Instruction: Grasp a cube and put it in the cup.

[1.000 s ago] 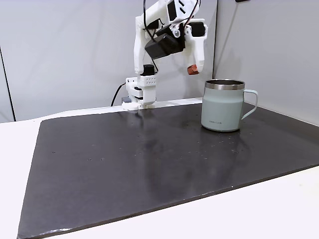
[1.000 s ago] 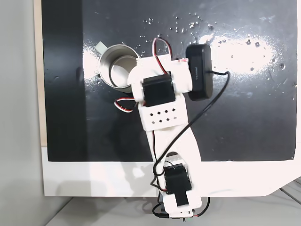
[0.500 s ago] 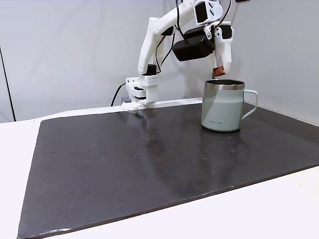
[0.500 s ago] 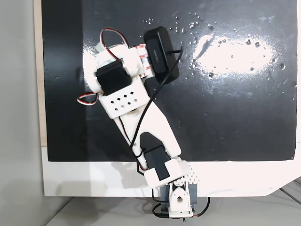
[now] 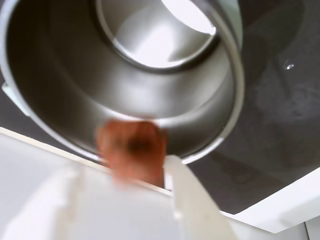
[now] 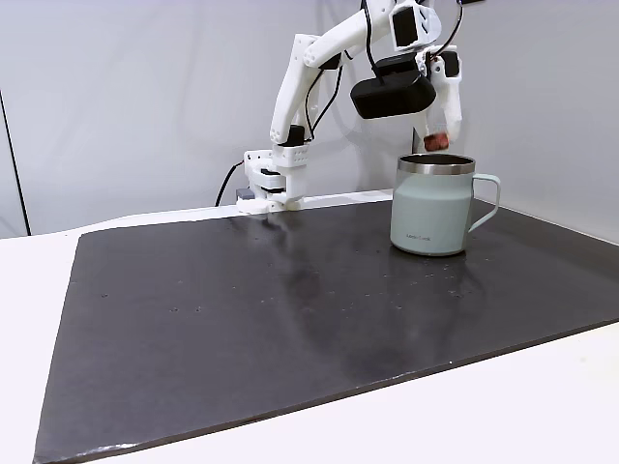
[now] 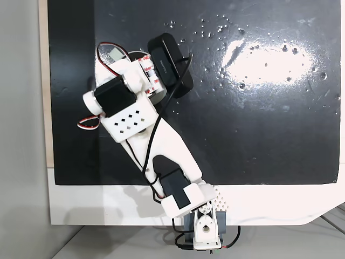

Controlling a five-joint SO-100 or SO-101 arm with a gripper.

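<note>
tool [image 6: 438,135]: releasing cube [image 6: 435,141] | position: just above cup [image 6: 430,206] rim

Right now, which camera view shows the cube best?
The side fixed view: the cube shows sharp in the claw, just above the cup. The wrist view shows it close but blurred. From above, the arm covers it.

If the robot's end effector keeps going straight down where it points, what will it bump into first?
Most likely the cup. The end effector is releasing the cube just above the steel rim, pointing into the opening, so it would probably reach the cup's inside; exact depth is unclear.
</note>
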